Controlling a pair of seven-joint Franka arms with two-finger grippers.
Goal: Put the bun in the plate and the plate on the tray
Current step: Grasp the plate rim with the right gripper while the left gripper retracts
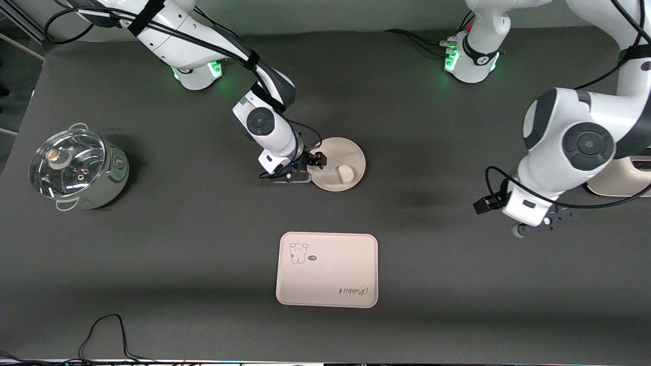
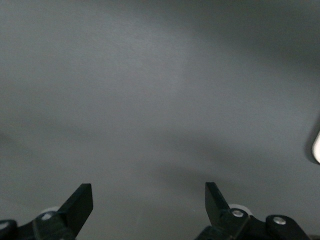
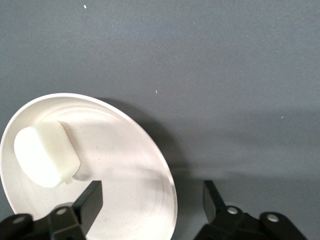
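Since the right gripper [image 1: 316,158] straddles the rim of the plate [image 1: 351,152] at frame centre with jaws wide, a shallow pinch could tip out the bun [image 1: 346,174] before reaching the tray [image 1: 327,284] (the left gripper [image 2: 149,205] is moving, spread wide, at mid-right).

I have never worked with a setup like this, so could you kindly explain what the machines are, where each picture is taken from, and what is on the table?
Two robot arms with two-finger grippers stand at a dark table. One picture looks down from a high camera facing them; the other two come from cameras on the arms' wrists. The right gripper sits open at the rim of the round plate, one finger over the dish, one outside. The white bun already lies in the plate. The printed tray lies nearer the front camera. A lidded pot stands toward the right arm's end. The left gripper is moving, open, over bare table, holding nothing.
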